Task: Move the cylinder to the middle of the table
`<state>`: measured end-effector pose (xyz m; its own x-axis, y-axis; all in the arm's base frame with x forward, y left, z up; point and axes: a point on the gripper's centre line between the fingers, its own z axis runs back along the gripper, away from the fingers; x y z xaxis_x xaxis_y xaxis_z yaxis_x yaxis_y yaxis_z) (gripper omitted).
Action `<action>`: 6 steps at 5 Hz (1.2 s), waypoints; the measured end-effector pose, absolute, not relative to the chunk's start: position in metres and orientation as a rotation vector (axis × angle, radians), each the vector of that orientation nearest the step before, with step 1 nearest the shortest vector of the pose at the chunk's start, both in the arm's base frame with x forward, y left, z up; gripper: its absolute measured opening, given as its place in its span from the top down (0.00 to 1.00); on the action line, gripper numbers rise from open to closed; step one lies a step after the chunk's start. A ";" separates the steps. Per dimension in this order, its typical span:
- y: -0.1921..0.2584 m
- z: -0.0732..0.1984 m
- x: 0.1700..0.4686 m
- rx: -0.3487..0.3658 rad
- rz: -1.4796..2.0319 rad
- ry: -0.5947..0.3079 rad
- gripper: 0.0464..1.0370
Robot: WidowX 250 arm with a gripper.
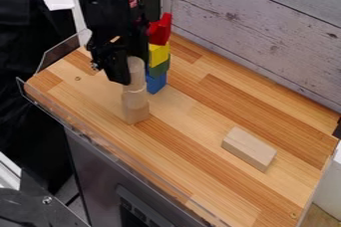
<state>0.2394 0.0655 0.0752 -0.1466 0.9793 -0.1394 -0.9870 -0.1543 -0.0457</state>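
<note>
A pale wooden cylinder [136,75] stands upright in the left part of the table [193,116], on top of a light wooden block [136,109]. My gripper [126,65] hangs down from the top edge at the cylinder's upper left side, right up against it in this view and covering part of the area behind. Whether it grips the cylinder, I cannot tell.
Just behind the cylinder rises a stack with a blue block [156,82], a green block [160,67], a yellow block [158,55] and a red piece [160,29] on top. A loose wooden block [249,148] lies toward the right. Grey wooden boards [259,27] border the back.
</note>
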 end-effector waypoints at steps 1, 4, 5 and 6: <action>0.062 0.078 0.240 -0.150 1.710 0.055 0.50; 0.020 0.109 0.256 -0.190 1.576 -0.051 0.50; 0.007 0.099 0.255 -0.210 1.572 -0.011 0.50; 0.000 0.075 0.253 -0.195 1.581 0.064 0.50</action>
